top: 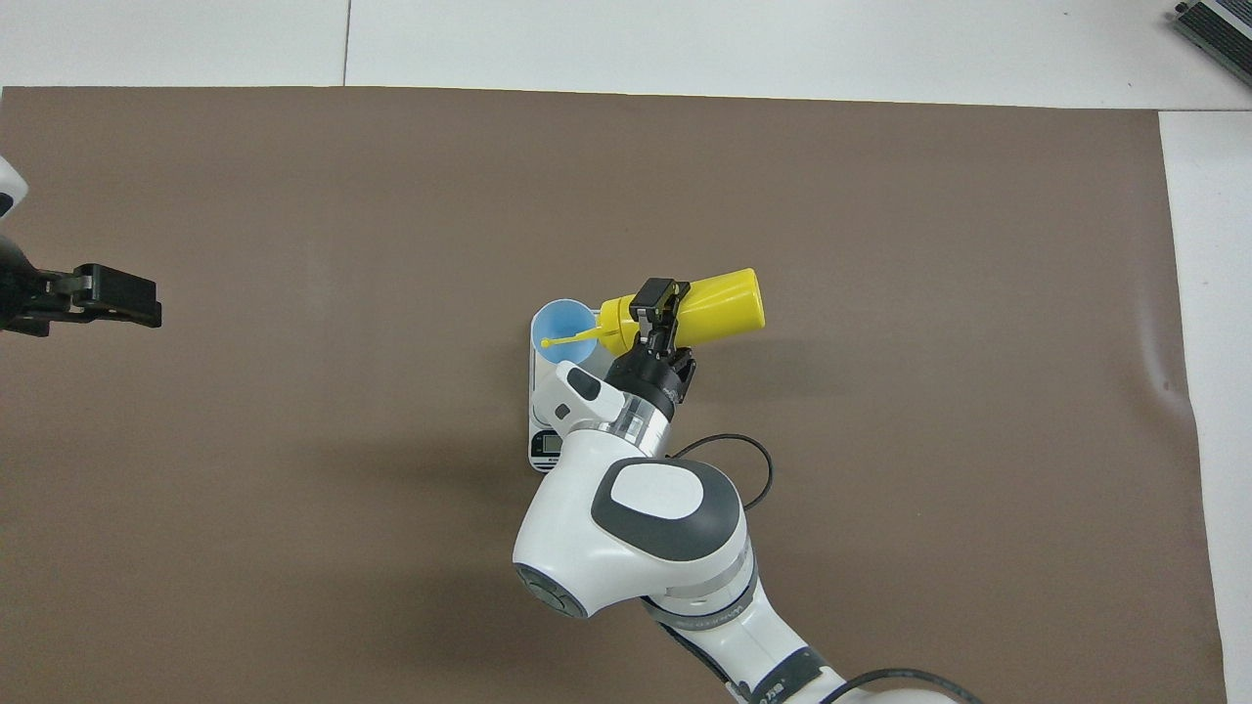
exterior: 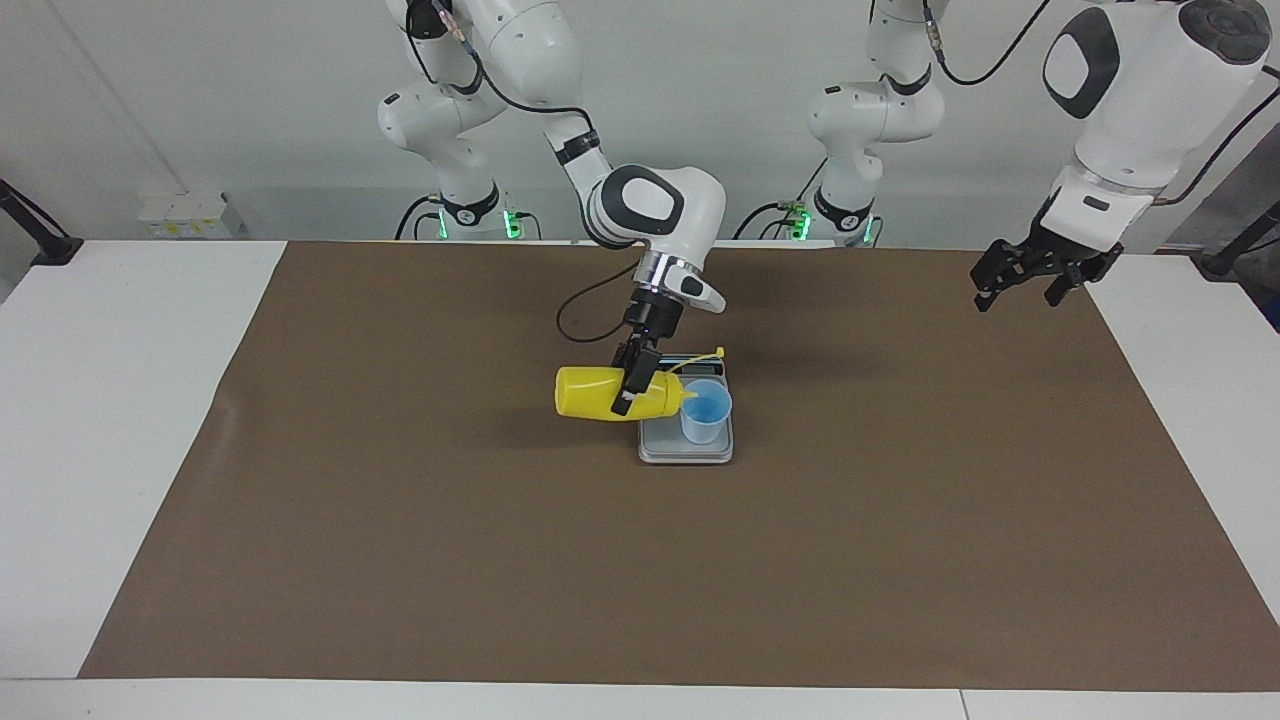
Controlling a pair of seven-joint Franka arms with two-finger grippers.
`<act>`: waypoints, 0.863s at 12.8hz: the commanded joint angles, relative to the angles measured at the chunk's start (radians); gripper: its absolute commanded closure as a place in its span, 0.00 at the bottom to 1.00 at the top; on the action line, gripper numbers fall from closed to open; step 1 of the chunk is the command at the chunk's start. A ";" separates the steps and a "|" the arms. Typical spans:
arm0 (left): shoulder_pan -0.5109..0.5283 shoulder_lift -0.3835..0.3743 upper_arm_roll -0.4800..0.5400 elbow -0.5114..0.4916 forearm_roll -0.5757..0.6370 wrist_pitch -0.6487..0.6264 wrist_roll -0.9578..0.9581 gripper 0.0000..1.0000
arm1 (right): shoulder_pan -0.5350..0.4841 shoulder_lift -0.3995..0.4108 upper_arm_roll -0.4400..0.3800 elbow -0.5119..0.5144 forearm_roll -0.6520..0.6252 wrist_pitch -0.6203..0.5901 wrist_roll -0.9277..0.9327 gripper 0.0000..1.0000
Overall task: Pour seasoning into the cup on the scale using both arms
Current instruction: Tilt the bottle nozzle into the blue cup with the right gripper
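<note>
I had the right pincer (exterior: 630, 392) clamped on the seasoning (exterior: 595, 393), its long axis nearly level, nozzle over the cup (exterior: 705, 411) on the scale (exterior: 662, 449); the left pincer (exterior: 1030, 280) waited wide.

1. The scale (top: 540, 430) is largely covered by the right arm in the overhead view; only one edge and the display end are seen.
2. The readout on the display cannot be read.
3. The cup (exterior: 705, 411) contents cannot be made out.
4. The left gripper (top: 117, 296) is cut off at the overhead view's edge.
</note>
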 commanded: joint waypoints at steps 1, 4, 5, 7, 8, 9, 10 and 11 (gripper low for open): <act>0.005 -0.021 -0.001 -0.014 -0.011 -0.006 -0.008 0.00 | -0.004 -0.020 0.004 -0.017 -0.051 -0.016 0.035 0.76; 0.005 -0.021 -0.001 -0.014 -0.011 -0.006 -0.008 0.00 | -0.010 -0.018 0.004 -0.012 -0.048 -0.008 0.045 0.75; 0.005 -0.021 -0.001 -0.014 -0.011 -0.006 -0.008 0.00 | -0.014 -0.018 0.004 -0.008 -0.043 -0.001 0.045 0.75; 0.005 -0.021 -0.001 -0.014 -0.011 -0.006 -0.008 0.00 | -0.031 -0.024 0.002 -0.006 -0.031 0.025 0.043 0.75; 0.005 -0.021 -0.001 -0.014 -0.011 -0.006 -0.008 0.00 | -0.057 -0.038 0.004 -0.006 -0.026 0.060 0.039 0.75; 0.005 -0.021 -0.001 -0.014 -0.011 -0.006 -0.008 0.00 | -0.086 -0.050 0.004 -0.008 0.000 0.097 0.032 0.75; 0.005 -0.021 -0.001 -0.014 -0.011 -0.006 -0.008 0.00 | -0.099 -0.059 0.004 -0.008 0.033 0.128 0.023 0.75; 0.005 -0.021 -0.001 -0.014 -0.011 -0.006 -0.008 0.00 | -0.106 -0.063 0.004 -0.006 0.070 0.142 0.022 0.75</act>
